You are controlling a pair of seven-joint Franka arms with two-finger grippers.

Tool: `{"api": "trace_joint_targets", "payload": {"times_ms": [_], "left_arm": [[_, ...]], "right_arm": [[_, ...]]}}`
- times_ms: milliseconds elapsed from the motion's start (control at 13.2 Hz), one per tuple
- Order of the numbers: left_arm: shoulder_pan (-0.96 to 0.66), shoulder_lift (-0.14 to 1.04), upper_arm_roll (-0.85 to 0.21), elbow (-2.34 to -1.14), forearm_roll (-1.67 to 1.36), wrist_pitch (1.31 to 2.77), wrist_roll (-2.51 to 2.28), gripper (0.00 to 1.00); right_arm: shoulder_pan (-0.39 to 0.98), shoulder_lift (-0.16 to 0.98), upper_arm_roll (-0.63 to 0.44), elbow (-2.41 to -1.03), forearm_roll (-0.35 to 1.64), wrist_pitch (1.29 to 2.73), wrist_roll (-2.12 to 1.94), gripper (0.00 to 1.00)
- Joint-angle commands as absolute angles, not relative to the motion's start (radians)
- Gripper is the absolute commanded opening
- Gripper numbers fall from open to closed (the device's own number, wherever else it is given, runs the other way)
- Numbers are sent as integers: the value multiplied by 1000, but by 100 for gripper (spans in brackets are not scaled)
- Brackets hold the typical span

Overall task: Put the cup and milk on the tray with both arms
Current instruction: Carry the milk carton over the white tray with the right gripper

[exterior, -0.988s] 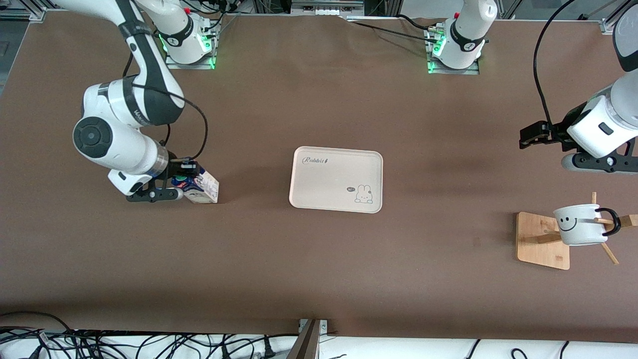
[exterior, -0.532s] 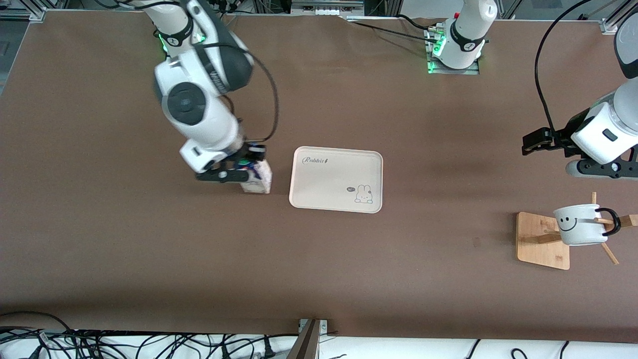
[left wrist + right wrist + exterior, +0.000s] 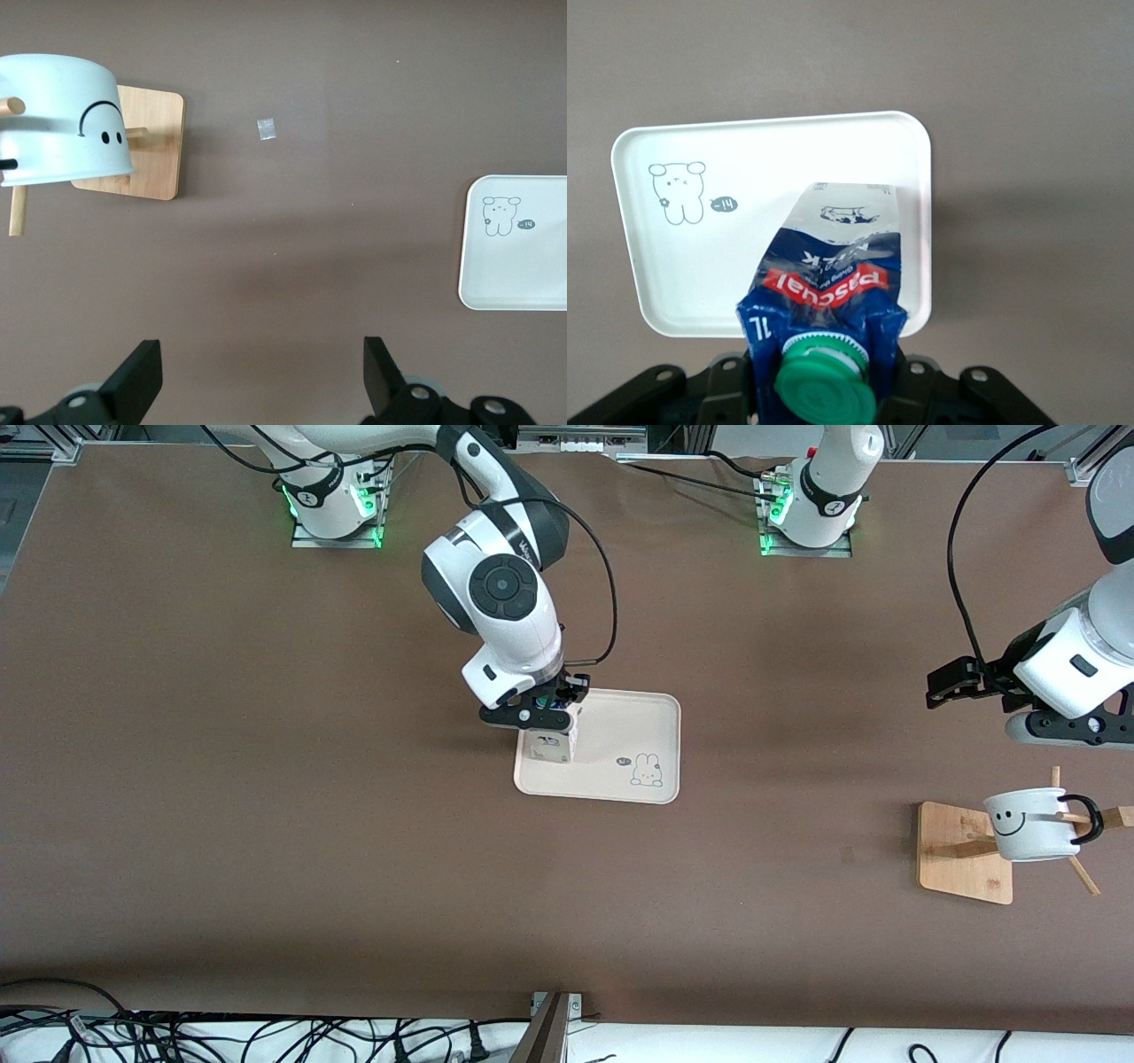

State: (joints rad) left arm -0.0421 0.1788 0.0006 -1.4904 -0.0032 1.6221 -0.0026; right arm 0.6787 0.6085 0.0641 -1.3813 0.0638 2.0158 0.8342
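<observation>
Right gripper [image 3: 539,717] is clamped on the blue-and-white gable-top milk carton with green cap [image 3: 551,742], over the right-arm end of the cream raised-rim Rabbit tray [image 3: 651,726]; whether it has touched down I can't tell. Left gripper [image 3: 946,682] waits with fingers spread, above the table near the wooden rack [image 3: 957,850]. White smiley-face mug [image 3: 1028,825] hangs on that rack, well apart from the tray, so roughly half is left.
</observation>
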Motion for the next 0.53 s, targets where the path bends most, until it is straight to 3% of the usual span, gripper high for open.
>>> {"api": "trace_joint_targets", "payload": {"times_ms": [0, 380, 456], "left_arm": [[-52, 190, 3, -1465, 11, 1631, -15, 100], [-52, 190, 2, -1463, 9, 1620, -17, 100], [-52, 190, 2, -1463, 9, 1620, -17, 100]], "right_arm": [[675, 638, 57, -1347, 63, 2022, 841, 48], [683, 679, 57, -1351, 55, 2065, 854, 51], [684, 683, 57, -1351, 54, 2066, 853, 60]]}}
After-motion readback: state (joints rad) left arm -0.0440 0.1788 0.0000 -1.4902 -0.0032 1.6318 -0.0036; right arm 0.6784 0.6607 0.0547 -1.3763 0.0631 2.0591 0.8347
